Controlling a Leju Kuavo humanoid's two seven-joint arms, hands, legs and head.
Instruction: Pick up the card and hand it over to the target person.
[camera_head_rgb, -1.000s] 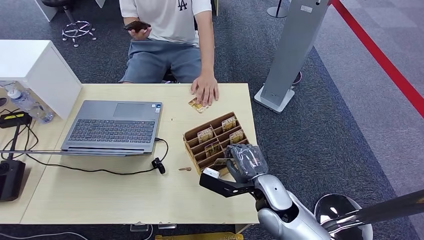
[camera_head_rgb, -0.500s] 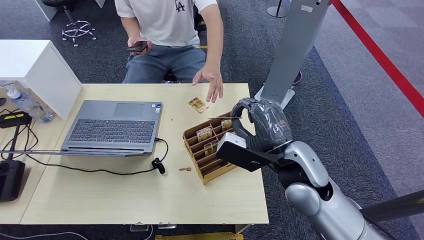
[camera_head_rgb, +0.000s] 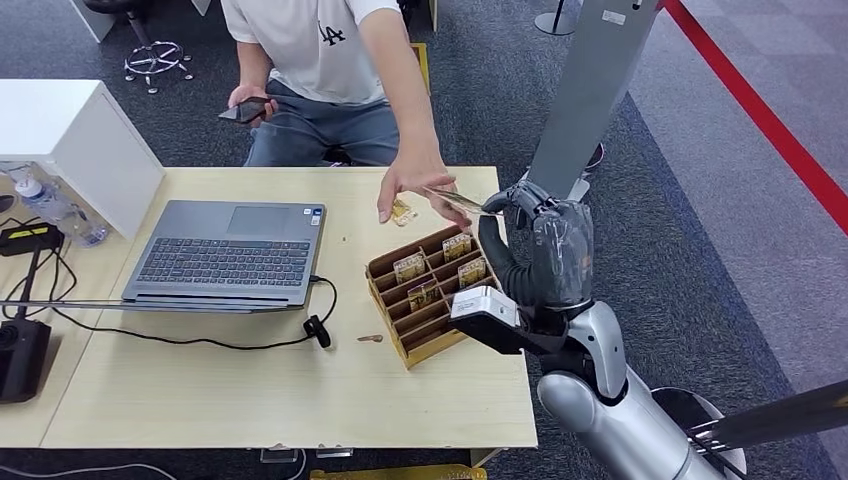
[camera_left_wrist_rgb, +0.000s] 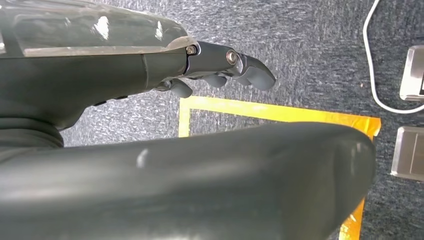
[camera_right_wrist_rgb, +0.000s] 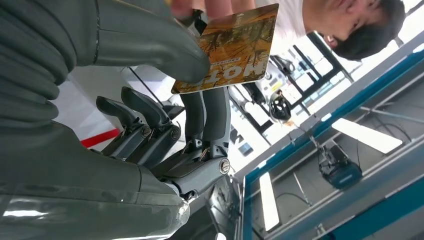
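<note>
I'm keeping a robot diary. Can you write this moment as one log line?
step: handover | right hand: holds card | person's hand: grasping card | left hand: hanging, holding nothing

- An office, with a reception-style desk (camera_head_rgb: 250, 390) of pale wood as its centre.
- On the desk: an open laptop (camera_head_rgb: 225, 255), cables, and a wooden card rack (camera_head_rgb: 425, 290).
- Around the desk: grey carpet (camera_head_rgb: 700, 200).
- Beyond the desk: a swivel chair base (camera_head_rgb: 152, 60) and a grey kiosk stand (camera_head_rgb: 580, 100).
</note>
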